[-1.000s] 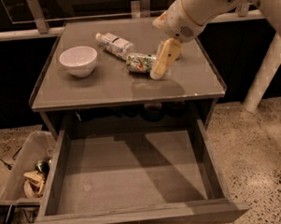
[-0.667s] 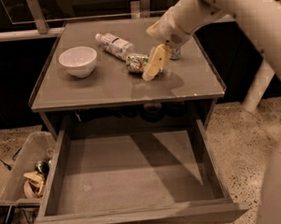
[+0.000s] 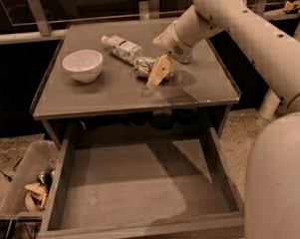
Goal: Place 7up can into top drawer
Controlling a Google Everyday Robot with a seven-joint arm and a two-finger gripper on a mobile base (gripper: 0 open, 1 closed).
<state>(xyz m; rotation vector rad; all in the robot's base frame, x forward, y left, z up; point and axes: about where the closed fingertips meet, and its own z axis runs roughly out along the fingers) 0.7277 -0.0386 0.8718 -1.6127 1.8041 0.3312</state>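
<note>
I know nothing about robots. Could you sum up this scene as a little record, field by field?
claw: low over the cabinet top, at the 7up can's right end; contact unclear
7up can: lying on its side on the cabinet top
top drawer: pulled open, nothing inside
clear plastic bottle: lying down, just behind the can
white bowl: upright, left side of the top
plastic bin: on the floor left of the drawer, holding scraps

Likely a robot lab, speckled floor [image 3: 11,147], grey table [image 3: 114,95] with open drawer [image 3: 133,192], scrap bin [image 3: 19,178], pincer [image 3: 158,74] low over the table top.
</note>
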